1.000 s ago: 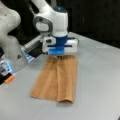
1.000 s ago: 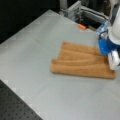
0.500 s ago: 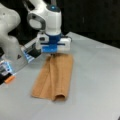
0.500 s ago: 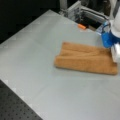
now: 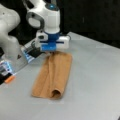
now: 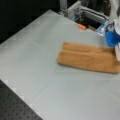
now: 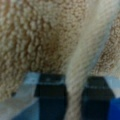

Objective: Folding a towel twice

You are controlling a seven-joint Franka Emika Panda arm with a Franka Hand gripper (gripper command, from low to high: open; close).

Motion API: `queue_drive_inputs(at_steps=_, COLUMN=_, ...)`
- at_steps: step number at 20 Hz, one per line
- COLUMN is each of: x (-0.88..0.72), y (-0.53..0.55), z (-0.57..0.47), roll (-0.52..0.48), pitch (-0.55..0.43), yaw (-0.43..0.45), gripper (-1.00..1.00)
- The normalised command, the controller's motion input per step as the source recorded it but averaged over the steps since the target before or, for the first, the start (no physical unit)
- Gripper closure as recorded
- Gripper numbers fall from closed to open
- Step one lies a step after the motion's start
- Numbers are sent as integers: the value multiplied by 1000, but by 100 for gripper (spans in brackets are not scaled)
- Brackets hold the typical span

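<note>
At twelve o'clock of the towel (image 5: 53, 75), an edge strip is pinched between the gripper (image 7: 75, 97) fingers. One fold looks done already, so it's laid out as a long band on the table (image 6: 37, 50); the second fold isn't made yet.

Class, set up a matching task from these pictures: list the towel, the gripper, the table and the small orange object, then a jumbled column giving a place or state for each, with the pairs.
Things:
1. towel
2. gripper
3. table
4. small orange object

Descriptions:
A. pale grey surface under everything
B. folded into a long strip, the fold still raised
C. by the table's edge, apart from the cloth
D. pinching a ridge of cloth at the strip's end

Pairs: 1-B, 2-D, 3-A, 4-C
</note>
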Motion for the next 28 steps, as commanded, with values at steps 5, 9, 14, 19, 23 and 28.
queue_drive_inputs(at_steps=5, x=-426, y=-229, z=-211, roll=174, pitch=-90, yaw=111, gripper=100)
queue_drive_inputs(at_steps=9, x=-518, y=-371, z=-168, roll=196, pitch=-78, yaw=119, gripper=100)
queue_drive_inputs(at_steps=14, x=-572, y=-380, z=-114, roll=216, pitch=-110, yaw=80, gripper=100)
queue_drive_inputs(at_steps=19, x=-591, y=-283, z=-145, roll=233, pitch=-210, yaw=30, gripper=100)
queue_drive_inputs(at_steps=23, x=-586, y=-169, z=-253, roll=214, pitch=-294, yaw=-21, gripper=100)
queue_drive_inputs(at_steps=28, x=-542, y=-148, z=-340, roll=210, pitch=-370, yaw=-11, gripper=-100)
